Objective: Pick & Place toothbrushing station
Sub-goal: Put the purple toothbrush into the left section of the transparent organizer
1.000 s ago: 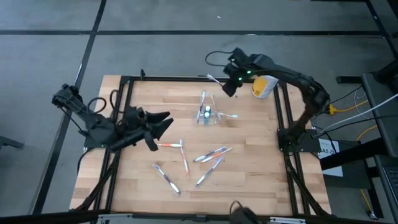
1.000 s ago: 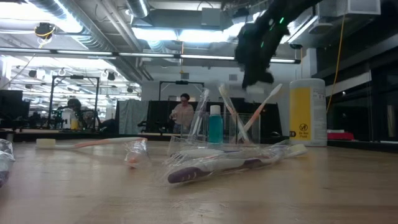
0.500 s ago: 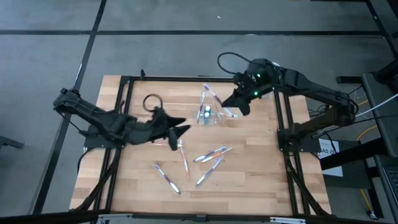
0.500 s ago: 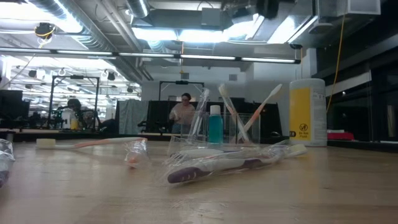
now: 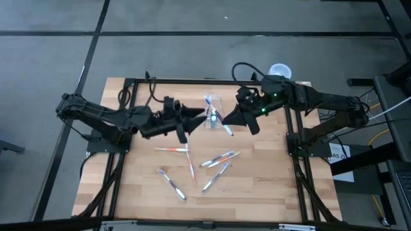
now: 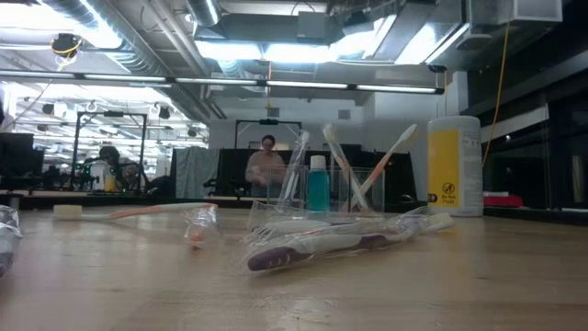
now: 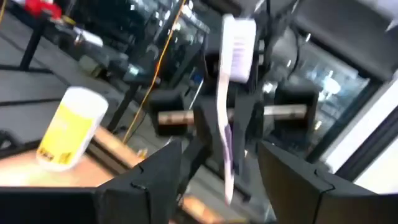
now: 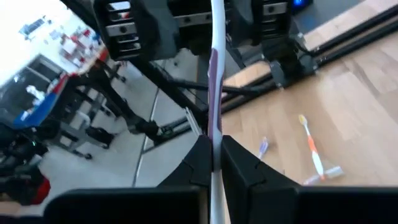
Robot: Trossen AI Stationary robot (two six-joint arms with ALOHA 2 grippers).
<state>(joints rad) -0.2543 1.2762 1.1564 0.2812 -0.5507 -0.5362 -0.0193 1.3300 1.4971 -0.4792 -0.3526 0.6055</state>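
High view | your right pincer [image 5: 226, 120] clamps a toothbrush [image 5: 223, 122] at station [image 5: 214, 115] three o'clock | left pincer [image 5: 191, 120] gapes empty at nine | pass brush to left pincer.

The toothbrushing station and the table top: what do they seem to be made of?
The toothbrushing station looks like clear, glossy plastic: the room behind shows through its walls, and the brushes and a teal bottle inside stay visible. The table top looks like light wood with a smooth finish: plank seams and grain run across it.

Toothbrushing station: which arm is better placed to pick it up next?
Left, probably: the left gripper is open beside the toothbrushing station, while the right gripper is shut on a toothbrush.
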